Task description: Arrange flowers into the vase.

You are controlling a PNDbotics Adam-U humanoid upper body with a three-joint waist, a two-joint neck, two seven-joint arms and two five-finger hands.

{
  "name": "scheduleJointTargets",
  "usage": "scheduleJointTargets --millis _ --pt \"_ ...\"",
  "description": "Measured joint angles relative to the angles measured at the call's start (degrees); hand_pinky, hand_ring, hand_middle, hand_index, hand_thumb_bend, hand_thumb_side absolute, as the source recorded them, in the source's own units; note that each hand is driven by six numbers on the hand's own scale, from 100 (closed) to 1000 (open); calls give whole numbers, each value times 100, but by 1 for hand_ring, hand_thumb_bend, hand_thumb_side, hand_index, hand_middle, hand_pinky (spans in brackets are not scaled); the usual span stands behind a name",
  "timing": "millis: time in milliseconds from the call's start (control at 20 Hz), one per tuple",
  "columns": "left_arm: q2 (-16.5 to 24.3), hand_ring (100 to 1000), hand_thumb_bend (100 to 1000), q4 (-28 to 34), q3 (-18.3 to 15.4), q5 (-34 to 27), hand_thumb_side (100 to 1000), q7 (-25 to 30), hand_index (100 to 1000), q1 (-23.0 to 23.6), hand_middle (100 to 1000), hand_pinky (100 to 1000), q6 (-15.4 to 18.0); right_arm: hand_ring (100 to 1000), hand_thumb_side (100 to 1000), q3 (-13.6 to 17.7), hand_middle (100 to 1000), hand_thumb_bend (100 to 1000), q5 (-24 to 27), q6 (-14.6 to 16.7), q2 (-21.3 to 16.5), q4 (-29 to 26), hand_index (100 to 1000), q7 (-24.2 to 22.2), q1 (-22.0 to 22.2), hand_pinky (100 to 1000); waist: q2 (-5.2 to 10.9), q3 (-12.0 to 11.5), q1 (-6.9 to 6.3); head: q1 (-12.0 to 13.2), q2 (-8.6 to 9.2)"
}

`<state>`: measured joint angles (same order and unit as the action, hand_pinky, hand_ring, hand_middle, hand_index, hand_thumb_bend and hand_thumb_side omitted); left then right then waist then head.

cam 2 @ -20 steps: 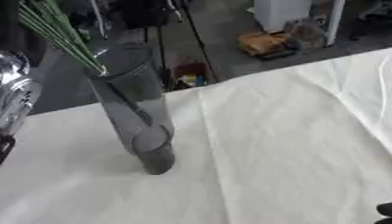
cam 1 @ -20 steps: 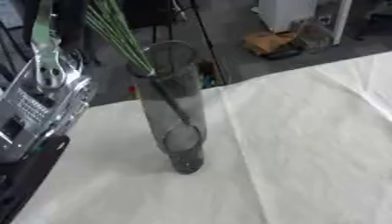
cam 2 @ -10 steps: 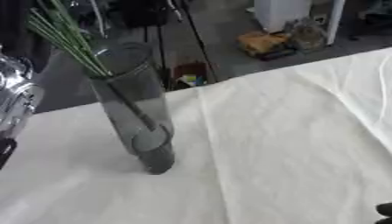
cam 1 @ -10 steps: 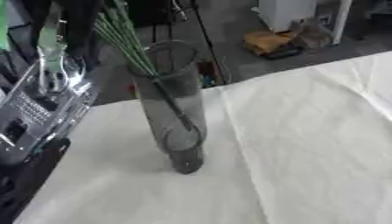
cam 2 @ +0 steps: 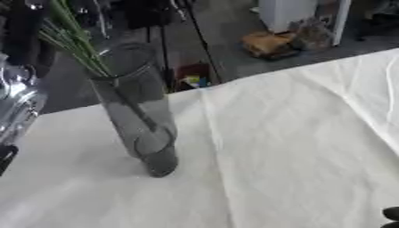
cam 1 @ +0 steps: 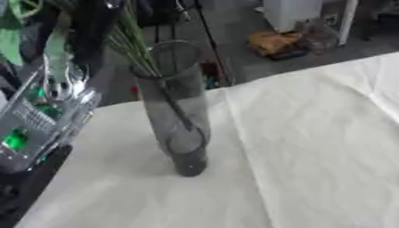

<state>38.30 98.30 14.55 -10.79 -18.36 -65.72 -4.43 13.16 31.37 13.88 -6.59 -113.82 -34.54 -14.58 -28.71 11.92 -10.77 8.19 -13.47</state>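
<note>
A tall smoky glass vase (cam 1: 177, 116) stands on the white tablecloth (cam 1: 311, 147), left of centre. Thin green flower stems (cam 1: 134, 50) slant in from the upper left and pass through its mouth, and one dark stem runs on down inside the glass. My left hand (cam 1: 95, 27) shows as a dark shape at the top left, closed around the upper stems and partly cut off by the top edge. Its silver arm (cam 1: 43, 118) hangs left of the vase. Of my right hand (cam 2: 391, 215), only dark fingertips show, in the lower right corner of the right eye view.
The table's far edge (cam 1: 257, 79) runs diagonally behind the vase. On the floor beyond it are an orange box (cam 1: 274, 43), a white cabinet (cam 1: 295, 12) and thin black stand legs (cam 1: 210, 40). A black part (cam 1: 23, 187) sits at the lower left.
My left arm has sunk a little and drifted right, so the stems stand closer over the vase mouth. The vase has not moved.
</note>
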Motion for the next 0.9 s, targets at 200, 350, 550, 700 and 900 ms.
scheduleJointTargets --millis 200,350,550,700,900 --pt "3 634 291 2 0 -3 773 126 589 20 406 172 14 754 811 20 484 100 -2 0 20 -4 768 0 0 617 0 -6 2 0 0" --pt "6 750 300 3 2 -3 790 235 668 47 478 246 -12 754 812 22 484 100 -2 0 23 -7 768 0 0 617 0 -7 2 -1 0" --pt "9 838 304 3 7 33 804 449 753 71 554 329 -64 754 812 22 484 100 -3 -1 23 -14 769 0 1 618 0 -13 2 -5 0" --pt "48 906 324 4 22 91 819 661 814 74 635 406 -100 754 813 22 484 100 -3 -5 24 -17 769 -1 1 618 0 -20 2 -15 0" --pt "53 953 347 4 34 158 844 985 855 108 712 477 -156 752 810 23 482 100 -3 -7 24 -18 768 2 2 617 0 -25 2 -24 0"
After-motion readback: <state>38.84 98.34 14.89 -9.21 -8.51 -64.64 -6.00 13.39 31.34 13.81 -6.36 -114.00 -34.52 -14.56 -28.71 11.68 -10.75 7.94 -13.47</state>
